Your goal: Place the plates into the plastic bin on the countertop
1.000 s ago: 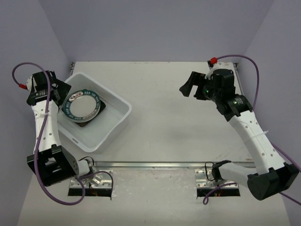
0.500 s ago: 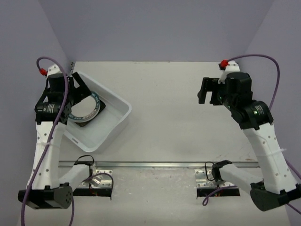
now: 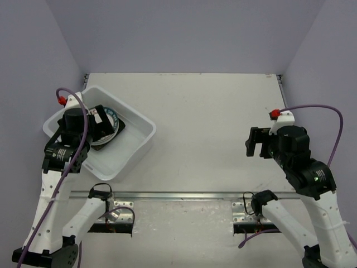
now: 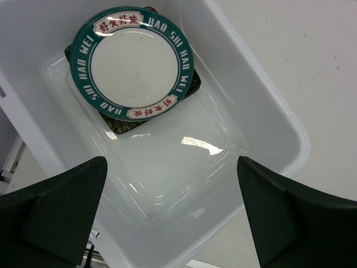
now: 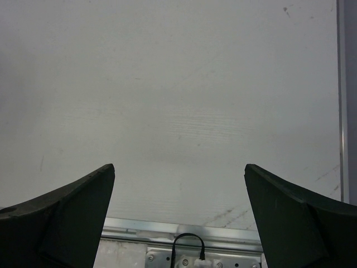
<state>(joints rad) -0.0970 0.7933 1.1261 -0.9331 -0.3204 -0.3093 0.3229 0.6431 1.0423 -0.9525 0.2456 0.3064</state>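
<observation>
A white plastic bin sits at the left of the countertop. Inside it a round white plate with a teal lettered rim lies on a square black plate, in the bin's far part. From above, the round plate is half hidden by my left arm. My left gripper hangs open over the bin's bare floor, holding nothing. My right gripper is open and empty above bare countertop, seen at the near right.
A metal rail runs along the countertop's front edge, with arm mounts and cables below it. Purple-grey walls close in the back and both sides. The bin's near right wall stands between my left gripper and the open countertop.
My left arm swung from the bin's left side to above it and came nearer. My right arm drew back from the far right toward the front edge. Both grippers stayed open.
</observation>
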